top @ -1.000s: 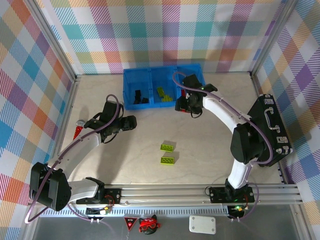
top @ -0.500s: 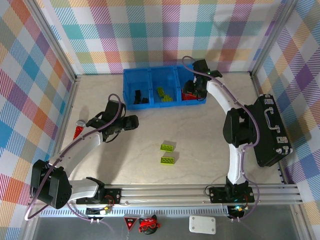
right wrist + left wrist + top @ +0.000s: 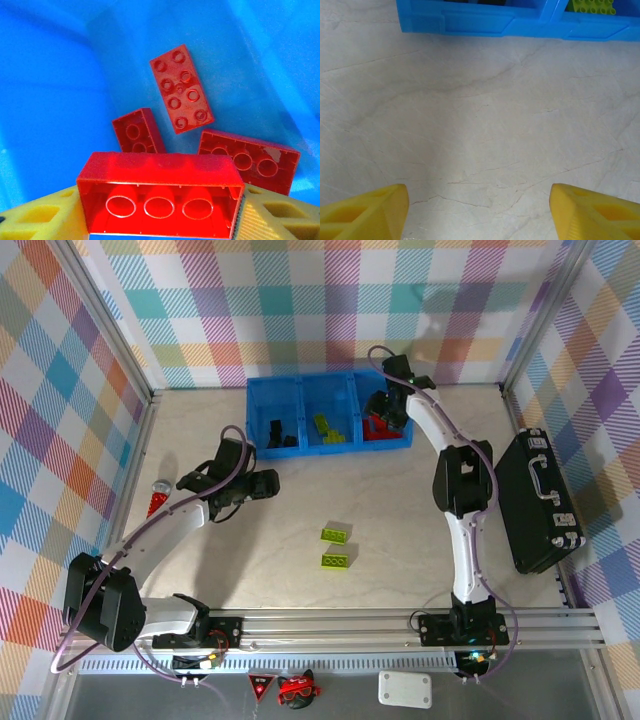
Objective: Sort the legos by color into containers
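Legos are mostly sorted already: black ones [image 3: 278,432] lie in the left compartment of the blue bin [image 3: 300,452], lime green ones [image 3: 322,426] in the middle compartment, and red ones in the right compartment [image 3: 50,100]. The right wrist view shows three red bricks on that compartment's floor: one studs-up [image 3: 181,89], one with its hollow underside showing [image 3: 137,131], and one on its side [image 3: 247,160]. The right claw [image 3: 159,215] hangs above them, its yellow fingers [image 3: 45,212] at both ends of a fourth red brick [image 3: 159,194], whose hollow underside faces the camera; it is opening to let go of that brick. From above, the right arm reaches far forward so that this claw is over the right end of the bin. Two green bricks [image 3: 335,534] [image 3: 336,560] lie on the table [image 3: 480,125], one just in front of the other, well apart from the bin. The left claw [image 3: 262,483] is over bare table just short of the bin's front wall, its fingers [image 3: 365,210] spread wide and holding nothing. A black case [image 3: 540,500] lies at the right edge of the table.
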